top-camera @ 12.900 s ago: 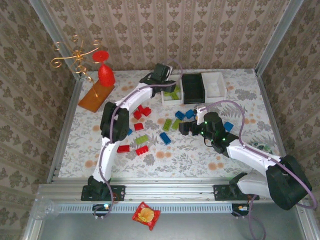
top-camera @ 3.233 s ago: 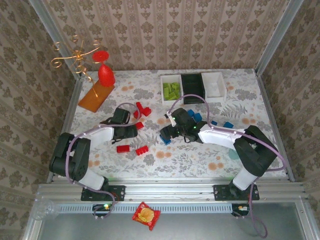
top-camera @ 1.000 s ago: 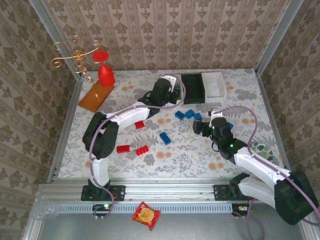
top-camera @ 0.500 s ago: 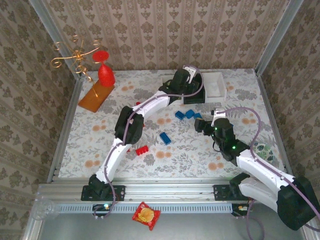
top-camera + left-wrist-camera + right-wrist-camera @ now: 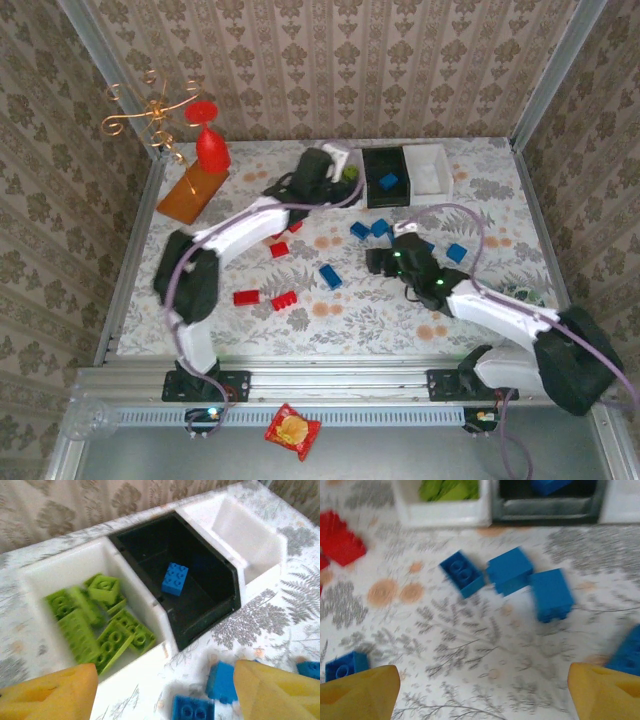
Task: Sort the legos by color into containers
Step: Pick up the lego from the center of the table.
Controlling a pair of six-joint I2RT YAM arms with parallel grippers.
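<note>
**Hovering with both end effectors open**

Red legos (image 5: 283,299) lie nearest on the counter (image 5: 360,312). My right end effector (image 5: 482,677) hangs over loose blue legos (image 5: 509,576). My left end effector (image 5: 165,682), by the far edge, hangs over the white container (image 5: 200,622) holding green legos.

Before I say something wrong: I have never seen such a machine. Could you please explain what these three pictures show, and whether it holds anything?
These are two robot arms bolted at the near edge of a flowered table. One picture looks down from above. The other two come from a small camera on each wrist, so the yellow pads in the bottom corners are that arm's own fingers.

The left pincer faces a row of three bins: a white bin with green bricks, a black bin with one blue brick, and an empty white bin. The right pincer looks down on loose blue bricks. Red bricks lie on the table too. Both pincers are open and hold nothing.
</note>
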